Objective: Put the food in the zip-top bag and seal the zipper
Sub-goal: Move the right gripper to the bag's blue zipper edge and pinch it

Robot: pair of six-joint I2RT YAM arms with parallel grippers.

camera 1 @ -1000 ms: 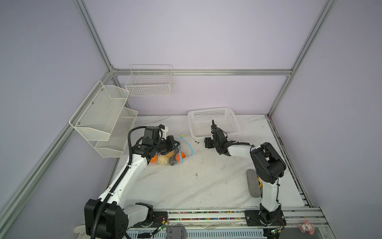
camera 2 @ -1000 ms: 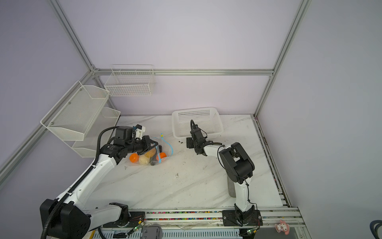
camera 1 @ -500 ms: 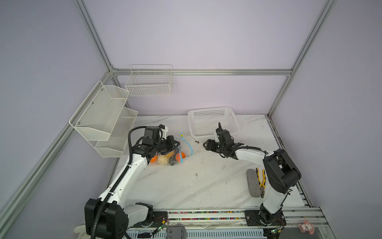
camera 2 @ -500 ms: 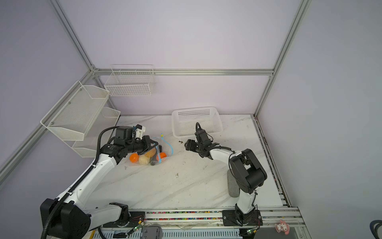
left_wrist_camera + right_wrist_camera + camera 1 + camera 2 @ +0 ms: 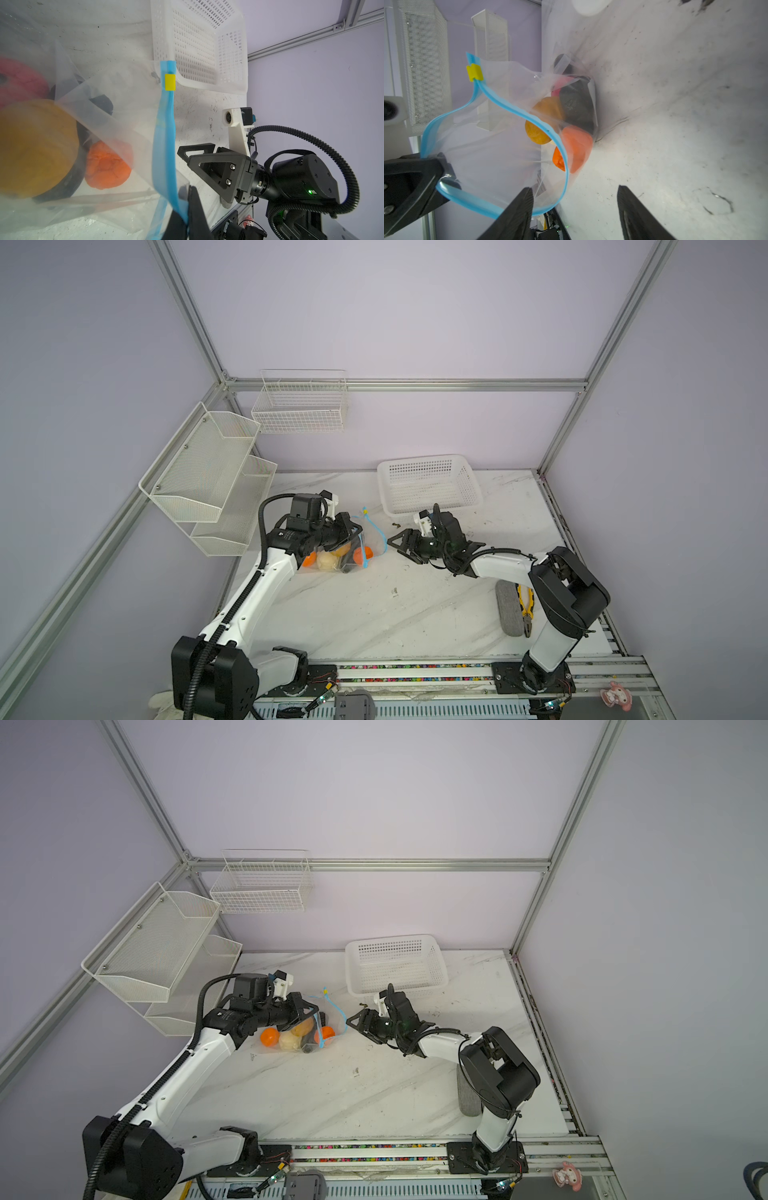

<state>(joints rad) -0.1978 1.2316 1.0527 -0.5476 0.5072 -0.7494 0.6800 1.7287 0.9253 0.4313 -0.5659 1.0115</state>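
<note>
1. Left pincer (image 5: 184, 216) is clamped partway along one lip of the zipper (image 5: 164, 135), with the blue strip nipped between its fingers. It holds that part of the zip-top bag (image 5: 488, 155) up off the counter (image 5: 374, 614).
2. Bag's belly rests on the counter, on the left in both top views. The food (image 5: 289, 1042) sits inside it: two orange pieces, a cream one, a yellow-brown one, dark lumps and something pink. No food shows outside the bag, so loading looks done.
3. Zipper is unsealed. In the right wrist view its two blue lips gape apart and meet only at the yellow slider (image 5: 474, 72), at one end, away from the left pincer's hold.
4. Right pincer (image 5: 397, 546) stands wide and empty, its tips just beside the strip. The left wrist view shows a small gap between them.
5. Step in hand, as I judge it, is sealing. The next move calls for the right pincer to close on the blue strip beside its tips, away from the slider. The left pincer should hold the strip taut — slack would likely let the slider snag.
6. White basket (image 5: 428, 485) behind holds no food that I can see, and the pliers (image 5: 527, 608) lie well apart on the right.
</note>
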